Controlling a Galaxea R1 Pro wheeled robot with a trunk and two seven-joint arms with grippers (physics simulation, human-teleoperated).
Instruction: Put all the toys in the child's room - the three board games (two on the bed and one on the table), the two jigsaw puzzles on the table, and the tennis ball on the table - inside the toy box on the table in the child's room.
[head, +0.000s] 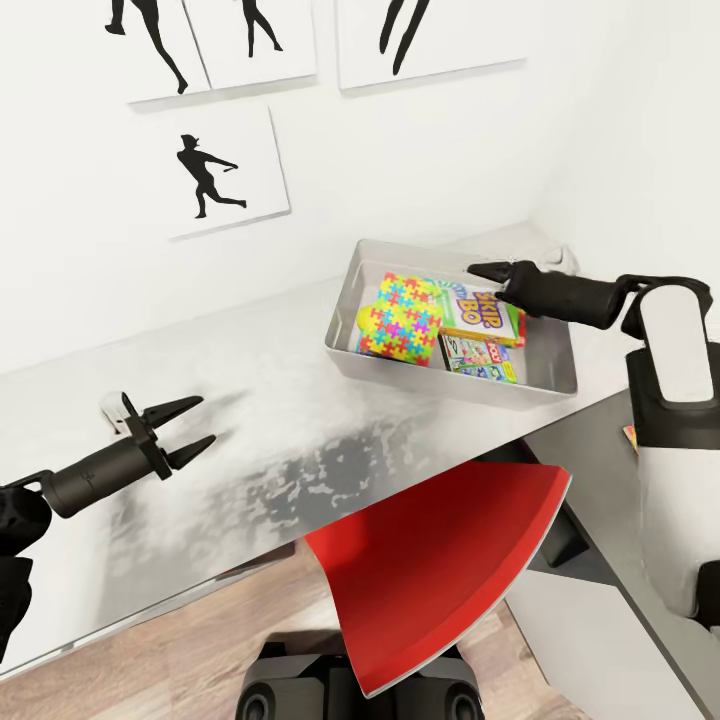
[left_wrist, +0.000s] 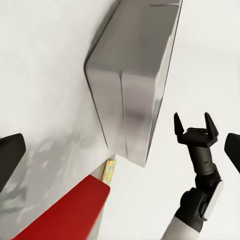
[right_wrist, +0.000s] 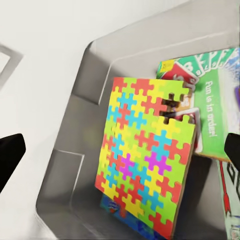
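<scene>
On the grey table (head: 250, 400) sits the metal toy box (head: 545, 385); inside it a colourful jigsaw puzzle (head: 405, 318) leans tilted against a yellow tennis ball (head: 364, 319), beside a green Skip-Bo board game (head: 485, 315) and another game box (head: 478, 358); the right gripper (head: 478, 270) hovers over the box, fingers spread with nothing between them; the left gripper (head: 185, 428) hangs well apart over bare tabletop, likewise spread and holding nothing; a red chair (head: 430, 570) stands below.

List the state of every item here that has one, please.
Grey metal toy box: open, on the table.
Multicoloured jigsaw puzzle: inside the box, tilted.
Green Skip-Bo board game: inside the box.
Left claw: open, empty.
Right claw: over the box; grip unclear.
</scene>
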